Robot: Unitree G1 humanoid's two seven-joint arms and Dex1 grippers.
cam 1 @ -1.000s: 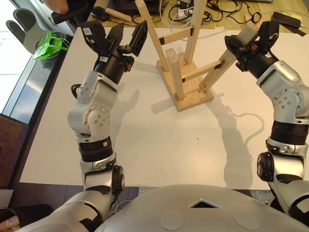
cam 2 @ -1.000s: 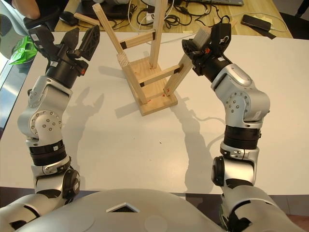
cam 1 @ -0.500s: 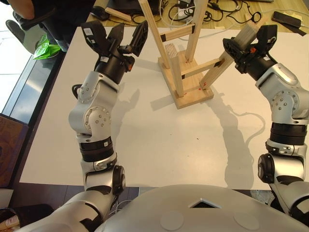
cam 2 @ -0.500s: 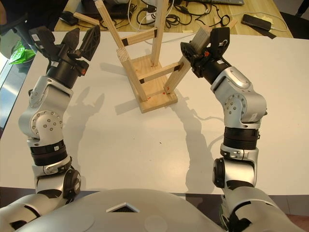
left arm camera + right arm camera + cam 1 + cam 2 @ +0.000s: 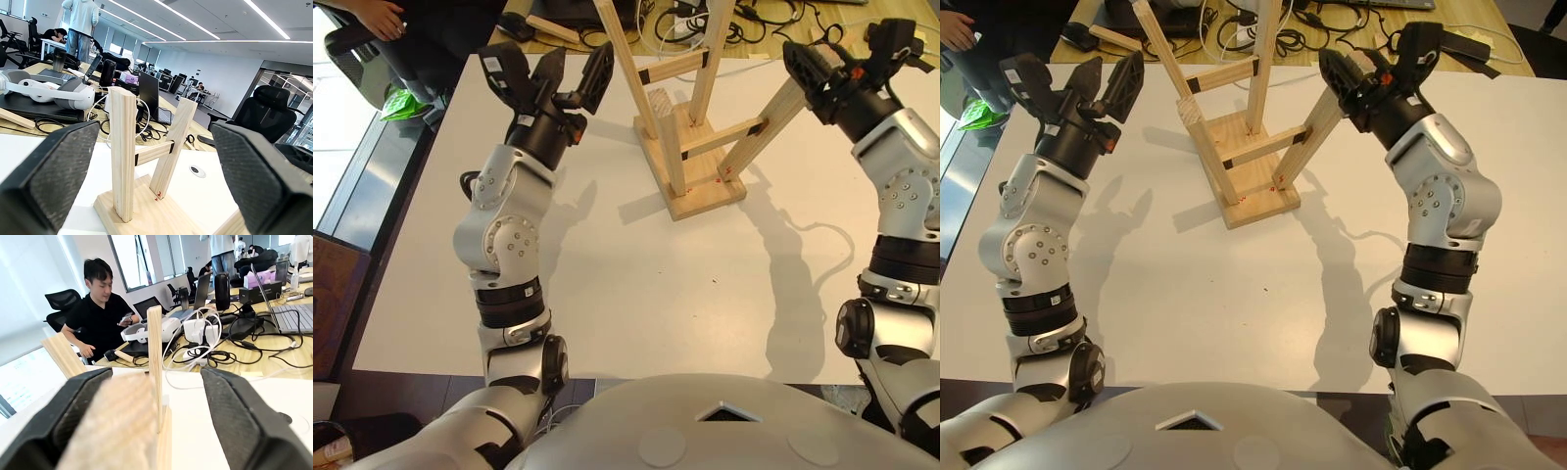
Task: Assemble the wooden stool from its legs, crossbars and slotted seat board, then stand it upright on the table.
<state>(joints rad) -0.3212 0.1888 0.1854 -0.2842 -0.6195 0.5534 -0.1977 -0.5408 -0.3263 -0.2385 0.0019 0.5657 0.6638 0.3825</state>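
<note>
Stool (image 5: 690, 147) sits upside down on the white tabletop (image 5: 636, 284). Seat board (image 5: 710, 196) lies flat, legs (image 5: 671, 147) point up. Two crossbars (image 5: 724, 137) are seated between leg pairs, with dark marks at the joints. The leg on the stool's right side (image 5: 766, 122) leans outward, away from the others; other legs lean outward too.

Right gripper (image 5: 1376, 64) is at the top end of that right-side leg, jaws part open. In the right wrist view the leg's end grain (image 5: 117, 431) sits between the pads (image 5: 239, 411), close against one, with a clear gap to the other. It isn't clamped. Can't tell whether the near pad actually touches the wood.

Left gripper (image 5: 553, 70) hangs above the tabletop to the stool's left, well apart from it, jaws wide open with nothing between them. The left wrist view looks between its pads (image 5: 54, 176) at the stool side on: two legs, one crossbar, seat board underneath.

Behind the stool, past the tabletop's far edge, is a wooden desk (image 5: 1508, 39) with cables (image 5: 754, 20). A white headset (image 5: 49, 90) is there too.
</note>
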